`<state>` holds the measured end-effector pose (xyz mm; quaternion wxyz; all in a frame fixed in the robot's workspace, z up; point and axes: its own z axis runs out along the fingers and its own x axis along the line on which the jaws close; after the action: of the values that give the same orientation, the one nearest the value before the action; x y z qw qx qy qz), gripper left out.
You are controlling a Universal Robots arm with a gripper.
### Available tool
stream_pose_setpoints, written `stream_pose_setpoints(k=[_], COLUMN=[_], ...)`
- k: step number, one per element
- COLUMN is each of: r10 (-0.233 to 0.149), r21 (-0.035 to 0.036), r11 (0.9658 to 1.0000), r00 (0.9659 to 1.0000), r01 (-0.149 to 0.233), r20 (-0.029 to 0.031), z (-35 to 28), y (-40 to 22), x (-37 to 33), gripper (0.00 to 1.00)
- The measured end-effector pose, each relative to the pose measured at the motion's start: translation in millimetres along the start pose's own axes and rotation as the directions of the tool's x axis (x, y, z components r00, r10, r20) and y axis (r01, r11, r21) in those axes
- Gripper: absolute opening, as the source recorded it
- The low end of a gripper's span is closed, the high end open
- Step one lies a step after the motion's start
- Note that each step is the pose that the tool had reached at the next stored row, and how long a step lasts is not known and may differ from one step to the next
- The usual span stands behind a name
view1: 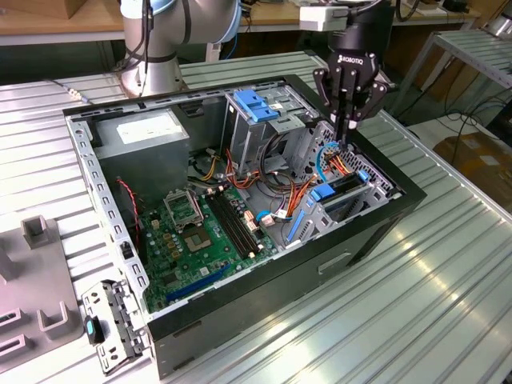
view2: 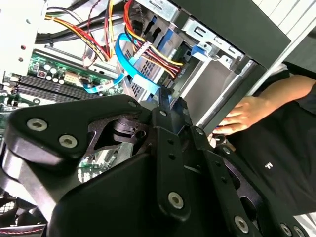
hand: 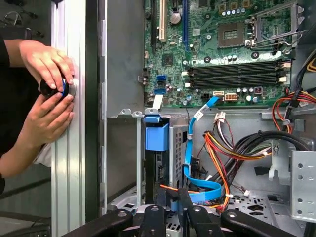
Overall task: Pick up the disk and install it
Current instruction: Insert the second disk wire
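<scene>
**Snagging cables and a half-seated drive are the main risks**

Pincer hangs over the front drive bay of the open computer case, jaws drawn together, nothing visible between them. It sits just above the bay's wiring.

The disk looks already slotted edge-up in that bay, directly under the pincer, blue rail ends showing. Can't tell if it is fully seated.

Risks, judged from this:
- The blue data cable loops right beside the closed tips in the first wrist view, and the orange and yellow wire bundle is close too. A tip catching a loop could yank a connector or drag the disk askew.
- Pushing off-centre on the disk's top edge could cock it in the rails and jam it.
- Tips slipping off the narrow edge could hit the bay's sheet metal or the motherboard nearby.
- A person's hands are on the worktop rail just beside the case wall, gripping a small round knob. Any sideways swing of the arm puts them in reach, and nudging the case would shift the bay under the pincer.
</scene>
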<state>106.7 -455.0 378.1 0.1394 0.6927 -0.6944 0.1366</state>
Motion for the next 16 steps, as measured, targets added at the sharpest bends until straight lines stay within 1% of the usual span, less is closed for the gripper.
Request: stream_pose_setpoints(k=[2, 4, 6, 12, 13, 14, 16], r10=[0.000, 0.003, 0.003, 0.004, 0.004, 0.004, 0.004], r21=[-0.0016, -0.0029, -0.0033, -0.0035, -0.0035, -0.0035, -0.0035], r11=[1.0000, 1.0000, 1.0000, 1.0000, 1.0000, 1.0000, 1.0000], r00=[1.0000, 1.0000, 1.0000, 1.0000, 1.0000, 1.0000, 1.0000], r01=[0.000, -0.003, -0.003, -0.004, -0.004, -0.004, -0.004], r20=[-0.0005, -0.0001, -0.0005, -0.0030, -0.0031, -0.0031, -0.0032], z=[1.5, 4.4, 5.2, 5.3, 5.3, 5.3, 5.6], y=[-0.3, -0.4, -0.4, -0.5, -0.5, -0.5, -0.5], x=[-1.6, -5.4, -7.0, -7.2, -7.2, -7.2, -6.7], gripper=[0.24, 0.24, 0.24, 0.24, 0.23, 0.16, 0.16])
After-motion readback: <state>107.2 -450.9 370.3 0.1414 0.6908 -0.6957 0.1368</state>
